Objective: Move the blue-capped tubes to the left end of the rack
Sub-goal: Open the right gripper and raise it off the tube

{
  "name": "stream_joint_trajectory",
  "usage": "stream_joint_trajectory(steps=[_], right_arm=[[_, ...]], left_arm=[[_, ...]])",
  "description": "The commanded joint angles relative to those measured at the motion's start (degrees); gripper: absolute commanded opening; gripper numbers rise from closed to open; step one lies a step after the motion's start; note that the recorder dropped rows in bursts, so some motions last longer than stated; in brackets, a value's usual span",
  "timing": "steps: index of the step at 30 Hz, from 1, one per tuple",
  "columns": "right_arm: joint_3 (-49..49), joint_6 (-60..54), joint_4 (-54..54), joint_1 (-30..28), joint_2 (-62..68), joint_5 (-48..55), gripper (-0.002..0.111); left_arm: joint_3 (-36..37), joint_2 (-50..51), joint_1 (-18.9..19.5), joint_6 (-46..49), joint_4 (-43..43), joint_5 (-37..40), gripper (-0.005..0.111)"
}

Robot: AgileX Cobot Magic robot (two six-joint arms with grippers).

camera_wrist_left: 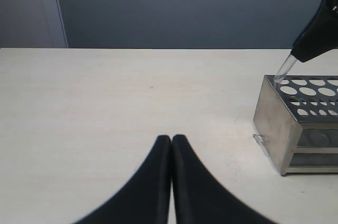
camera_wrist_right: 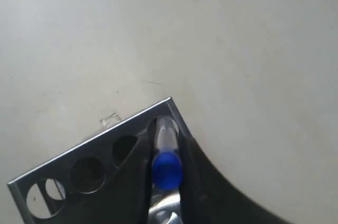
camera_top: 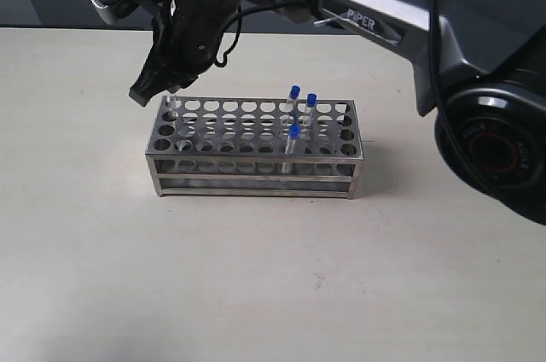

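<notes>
The silver rack (camera_top: 256,157) stands mid-table. My right gripper (camera_top: 162,89) reaches across to its left end, shut on a blue-capped tube (camera_wrist_right: 167,168). That tube's clear lower part (camera_top: 173,106) leans into the far corner hole at that end. In the right wrist view the fingers (camera_wrist_right: 187,150) flank the cap over the rack corner (camera_wrist_right: 138,122). Three more blue-capped tubes (camera_top: 294,93), (camera_top: 311,102), (camera_top: 293,133) stand upright near the rack's right end. My left gripper (camera_wrist_left: 171,138) is shut and empty, low over the table, left of the rack (camera_wrist_left: 296,123).
The right arm's dark links (camera_top: 384,20) span above the rack's back edge. Bare beige table (camera_top: 256,277) surrounds the rack. From the left wrist, the right gripper (camera_wrist_left: 317,36) and held tube (camera_wrist_left: 285,68) show above the rack corner.
</notes>
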Motion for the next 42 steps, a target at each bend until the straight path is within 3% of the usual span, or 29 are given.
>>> stream_joint_trajectory(steps=[1, 19, 37, 39, 42], right_arm=[[0.1, -0.4, 1.6, -0.1, 2.4, -0.8, -0.001], [0.1, -0.4, 3.8, -0.1, -0.2, -5.7, -0.001], [0.1, 0.0, 7.8, -0.1, 3.6, 0.3, -0.001], [0.1, -0.1, 8.2, -0.1, 3.6, 1.1, 0.005], [0.1, -0.1, 8.5, -0.1, 3.5, 2.3, 0.024]], left_arm=[[-0.2, -0.2, -0.4, 0.0, -0.1, -0.3, 0.001], [-0.2, -0.2, -0.4, 0.0, -0.1, -0.3, 0.001], [-0.2, -0.2, -0.4, 0.0, 0.1, -0.4, 0.001], [-0.2, -0.2, -0.4, 0.0, 0.1, -0.4, 0.001], [-0.2, -0.2, -0.4, 0.0, 0.1, -0.4, 0.001]])
